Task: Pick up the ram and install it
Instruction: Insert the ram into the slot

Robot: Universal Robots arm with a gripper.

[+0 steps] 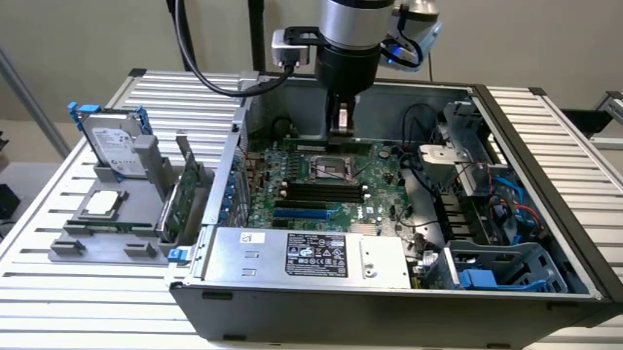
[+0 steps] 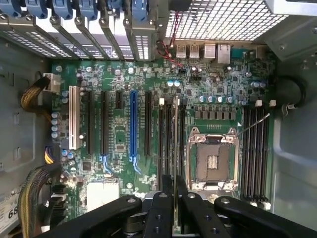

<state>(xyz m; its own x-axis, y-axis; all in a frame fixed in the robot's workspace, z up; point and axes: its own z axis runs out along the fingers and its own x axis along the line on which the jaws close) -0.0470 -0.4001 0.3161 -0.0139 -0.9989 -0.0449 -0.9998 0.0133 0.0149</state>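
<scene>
On the exterior view's left, the hard drive point(image 1: 115, 146) stands in a grey holder point(image 1: 73, 248), well apart. Inside the computer case point(image 1: 545, 131), the gripper point(image 1: 341, 125) has its fingers closed on the ram point(image 2: 176, 134). The ram is held on edge over the black memory slots point(image 2: 166, 144), with its long axis parallel to them, beside the CPU socket point(image 2: 212, 161). The power supply label point(image 1: 316, 255) is unreadable; a white sticker point(image 2: 10, 215) shows "68".
</scene>
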